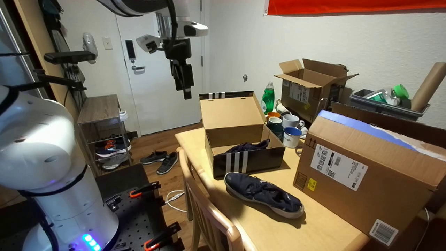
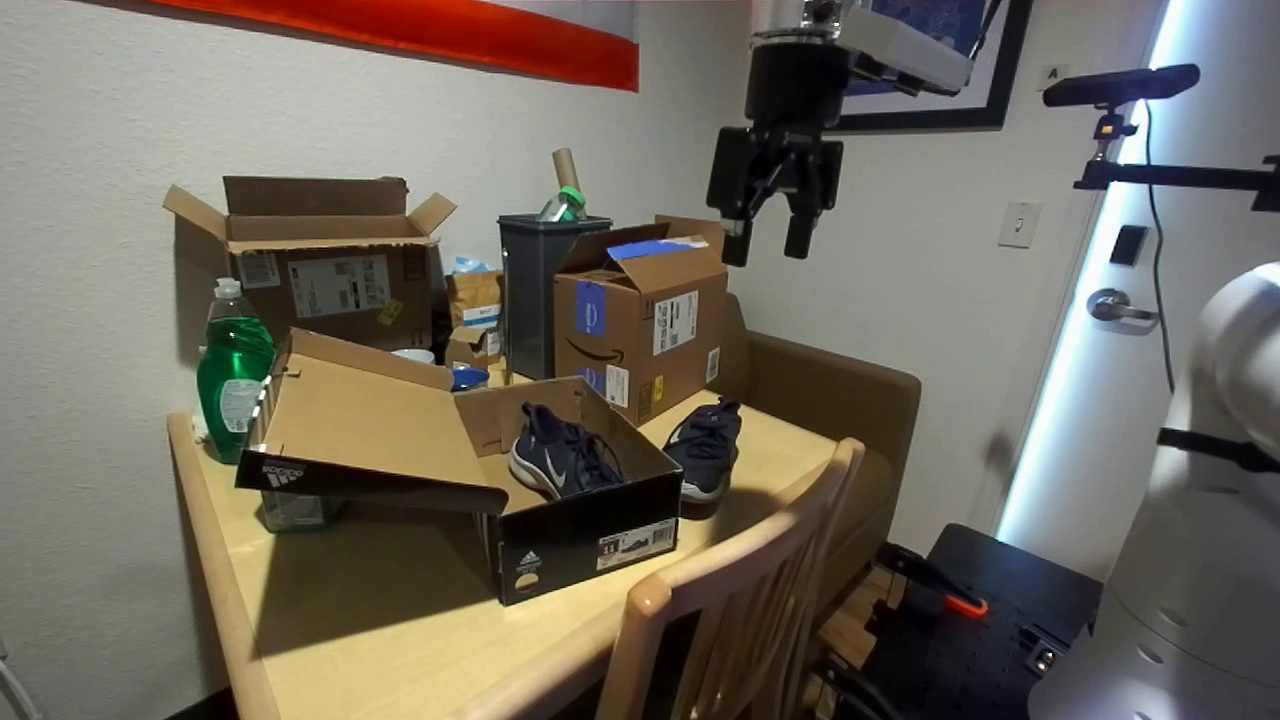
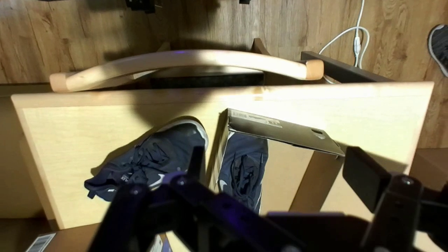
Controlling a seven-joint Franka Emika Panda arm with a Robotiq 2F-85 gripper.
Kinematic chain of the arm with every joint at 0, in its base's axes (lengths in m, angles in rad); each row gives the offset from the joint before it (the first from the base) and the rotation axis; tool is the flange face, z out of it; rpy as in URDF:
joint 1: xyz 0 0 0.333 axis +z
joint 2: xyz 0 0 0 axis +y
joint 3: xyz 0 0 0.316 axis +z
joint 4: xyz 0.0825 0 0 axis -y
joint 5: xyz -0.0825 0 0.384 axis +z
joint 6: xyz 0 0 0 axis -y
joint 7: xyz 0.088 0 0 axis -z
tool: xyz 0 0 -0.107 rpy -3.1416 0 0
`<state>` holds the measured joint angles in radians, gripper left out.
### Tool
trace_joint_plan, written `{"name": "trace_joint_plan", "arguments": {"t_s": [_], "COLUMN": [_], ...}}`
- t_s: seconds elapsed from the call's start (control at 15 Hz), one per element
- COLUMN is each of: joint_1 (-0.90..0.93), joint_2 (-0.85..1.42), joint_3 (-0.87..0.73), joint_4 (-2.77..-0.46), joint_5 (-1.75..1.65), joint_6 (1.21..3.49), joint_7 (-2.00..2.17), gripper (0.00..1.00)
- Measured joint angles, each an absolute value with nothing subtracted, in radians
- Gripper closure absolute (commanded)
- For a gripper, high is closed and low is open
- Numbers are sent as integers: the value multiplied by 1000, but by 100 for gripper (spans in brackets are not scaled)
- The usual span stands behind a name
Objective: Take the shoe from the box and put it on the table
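1 shoe (image 2: 565,458) in box (image 2: 570,560), another (image 1: 263,195) seemingly apart.

Adidas, upside down, stands on the lid (image 2: 370,415) of the black box (image 2: 560,545); its three-bar logo sits there and on one side, near a blurred label (image 2: 637,544). Nike swooshes mark the boxed sneaker (image 2: 560,457) and the loose sneaker (image 3: 147,161). A brown carton (image 2: 635,330) says prime on blue tape (image 2: 591,308) (a smile arrow (image 2: 596,353) curves beneath); a wall plate (image 2: 1053,77) reads A.

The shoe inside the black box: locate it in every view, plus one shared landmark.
In an exterior view: shoe, just right of centre, partly behind the box wall.
In an exterior view: shoe, just left of centre.
In the wrist view: shoe, just right of centre, partly behind the gripper.
Shared landmark: the unboxed shoe.
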<state>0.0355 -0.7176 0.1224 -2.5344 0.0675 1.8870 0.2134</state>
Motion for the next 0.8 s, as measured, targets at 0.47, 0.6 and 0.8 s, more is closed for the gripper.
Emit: {"name": "trace_joint_plan", "arguments": {"t_s": [0.47, 0.6, 0.8], "joint_1": [30, 30, 30], "joint_2": [-553, -469, -339], "joint_3": [82, 63, 46], "joint_4": [-2315, -2230, -2114], "joint_5": [67, 68, 71], "joint_6": [1839, 1808, 1764], "joint_7": [219, 214, 198], "gripper": [0, 0, 0]}}
